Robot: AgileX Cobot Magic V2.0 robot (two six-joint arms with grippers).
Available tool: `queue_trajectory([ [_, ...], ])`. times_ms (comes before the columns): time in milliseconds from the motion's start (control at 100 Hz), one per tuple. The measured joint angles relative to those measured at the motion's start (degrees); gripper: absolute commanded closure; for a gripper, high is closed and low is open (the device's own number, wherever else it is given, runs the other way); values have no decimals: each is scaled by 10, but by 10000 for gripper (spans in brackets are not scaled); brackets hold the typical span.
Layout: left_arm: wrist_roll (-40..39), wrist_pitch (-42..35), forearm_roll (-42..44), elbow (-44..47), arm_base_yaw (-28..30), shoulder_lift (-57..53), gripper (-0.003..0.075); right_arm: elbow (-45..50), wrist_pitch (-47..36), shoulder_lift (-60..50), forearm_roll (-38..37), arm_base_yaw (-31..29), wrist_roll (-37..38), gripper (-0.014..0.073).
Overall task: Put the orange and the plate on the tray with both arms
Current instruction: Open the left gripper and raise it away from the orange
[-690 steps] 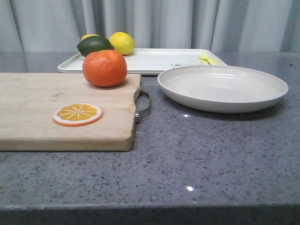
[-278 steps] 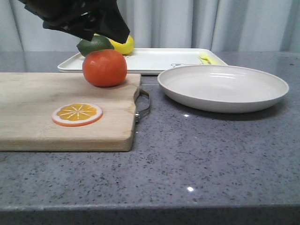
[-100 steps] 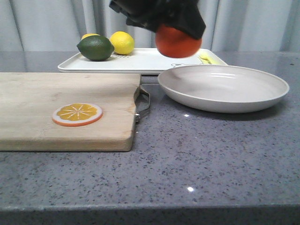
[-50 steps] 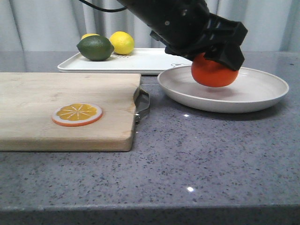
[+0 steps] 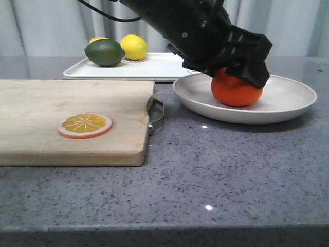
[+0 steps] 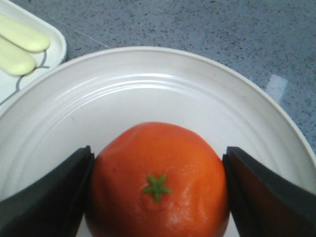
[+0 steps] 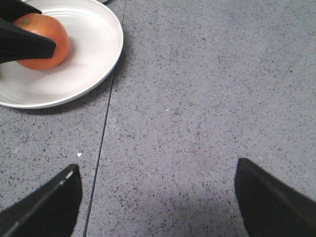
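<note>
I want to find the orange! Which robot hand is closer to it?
Left. The left gripper has its fingers on both sides of the orange, in the plate. The right gripper hangs open over bare counter, away from it.

We see the orange [image 7: 43,41] sitting in the plate [image 7: 101,54] at ten o'clock, a dark left gripper finger [image 7: 22,43] against it, our right gripper [image 7: 157,207] spread wide over bare grey countertop [image 7: 207,98].

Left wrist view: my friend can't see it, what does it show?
An orange with a green star-shaped stem sits in a white plate, with a black finger touching each side. Part of a tray shows in one corner, on a gray counter.
</note>
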Motion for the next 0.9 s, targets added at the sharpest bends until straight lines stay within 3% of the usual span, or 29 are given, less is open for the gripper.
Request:
queue_trajectory([
  [130, 0, 0, 5, 0, 0, 0, 94, 0, 0, 0, 0, 0, 0, -30],
  [210, 0, 1, 8, 0, 0, 1, 31, 0, 0, 0, 0, 0, 0, -30],
  [540, 0, 2, 11, 0, 0, -10, 64, 0, 0, 0, 0, 0, 0, -30],
  [900, -6, -31, 17, 35, 26, -116, 70, 0, 1, 0, -11, 0, 0, -30],
])
